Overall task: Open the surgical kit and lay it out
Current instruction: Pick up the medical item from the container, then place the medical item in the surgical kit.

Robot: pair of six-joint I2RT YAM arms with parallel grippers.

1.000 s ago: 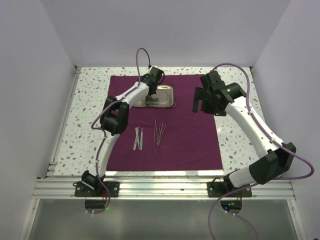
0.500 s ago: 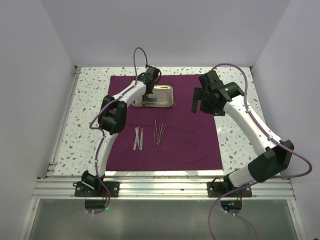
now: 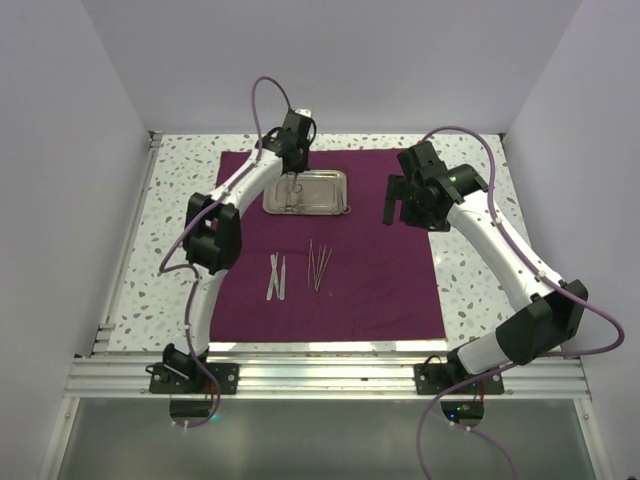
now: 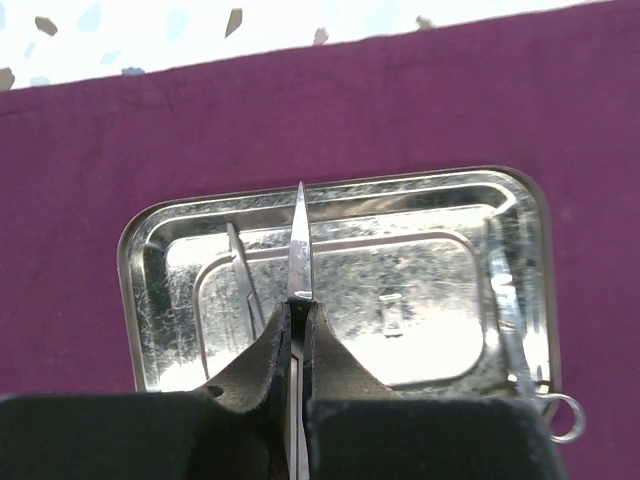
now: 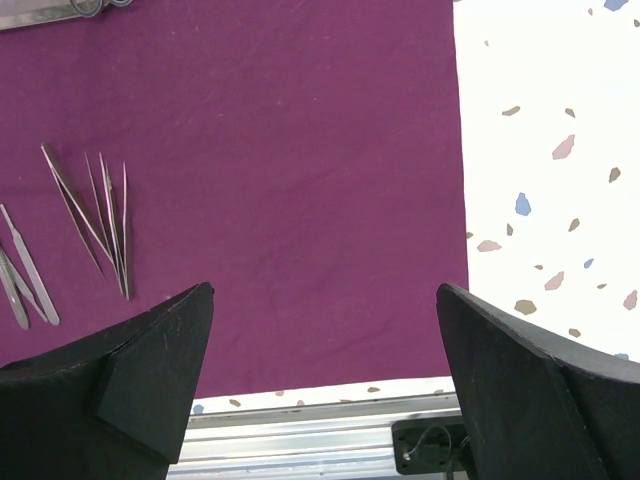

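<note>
The dark purple cloth [image 3: 370, 270] lies spread flat on the table. The steel tray [image 3: 325, 203] sits on its far middle and also shows in the left wrist view [image 4: 420, 300]. My left gripper [image 4: 297, 305] is above the tray, shut on a slim pointed metal instrument [image 4: 299, 250] that sticks out past the fingertips. Another thin tool [image 4: 243, 275] and ring-handled forceps [image 4: 510, 310] lie in the tray. Tweezers [image 3: 277, 275] and thin probes [image 3: 318, 264] lie on the cloth. My right gripper [image 5: 325, 300] is open and empty above the cloth's right part.
The speckled white tabletop [image 3: 170, 230] surrounds the cloth. An aluminium rail [image 3: 320, 375] runs along the near edge. White walls enclose the left, far and right sides.
My left gripper has lifted over the tray's left end with the pointed instrument in it, and the arm has swung leftward. The right arm has barely moved.
</note>
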